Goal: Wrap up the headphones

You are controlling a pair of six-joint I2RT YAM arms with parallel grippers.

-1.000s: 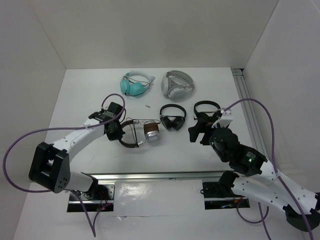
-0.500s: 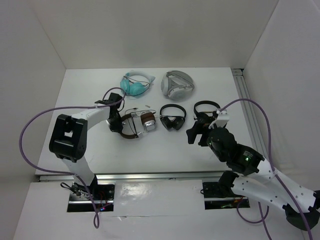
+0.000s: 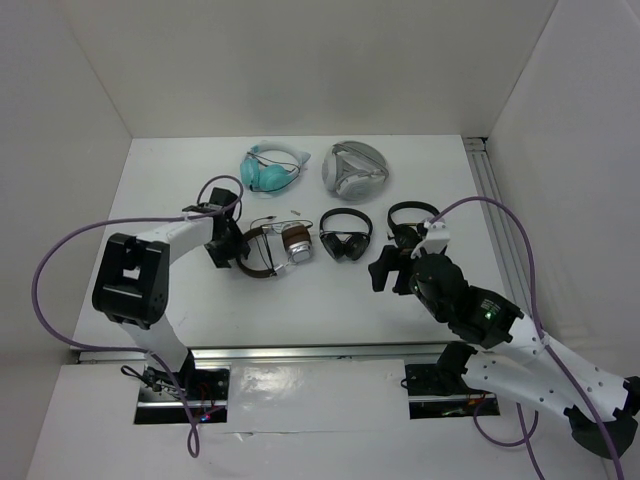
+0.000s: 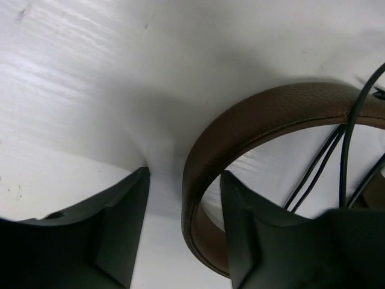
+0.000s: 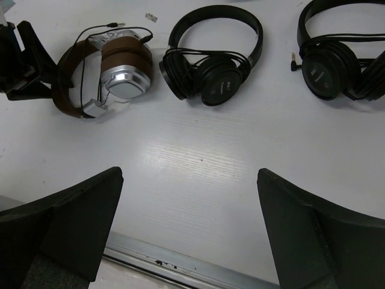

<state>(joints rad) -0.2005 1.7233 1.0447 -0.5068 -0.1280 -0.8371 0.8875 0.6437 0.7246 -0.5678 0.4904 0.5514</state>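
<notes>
The left pincer [image 4: 184, 174] stands with its jaws apart, straddling the brown headband [image 4: 271, 114] of the headphones [image 3: 275, 248]. The band runs down between the two fingers, close against the right-hand one, with a clear gap to the other. Thin strands of the black cable [image 4: 349, 138] cross inside the band's curve. Behind this pincer the left arm folds sharply. Its black joint block sits low near the counter's [image 3: 300, 310] front edge, a white link rises away from the base, and the wrist then turns inward toward the headband's outer bend. The headphones lie flat near the middle of the counter. The right wrist view shows the silver earcups [image 5: 126, 81] with brown pads side by side at the band's open end, and the cable looping loosely over the top. The right pincer [image 5: 189, 173] hangs above bare counter with its jaws spread wide and nothing between them. It is near the front of a small black pair [image 3: 345, 235] and well apart from the brown set. The right arm reaches in from the lower right corner, its white link slanting up to a black wrist. A second small black pair [image 3: 412, 215] lies just past that wrist. A teal pair [image 3: 270, 170] and a grey pair [image 3: 354, 170] rest farther back.
</notes>
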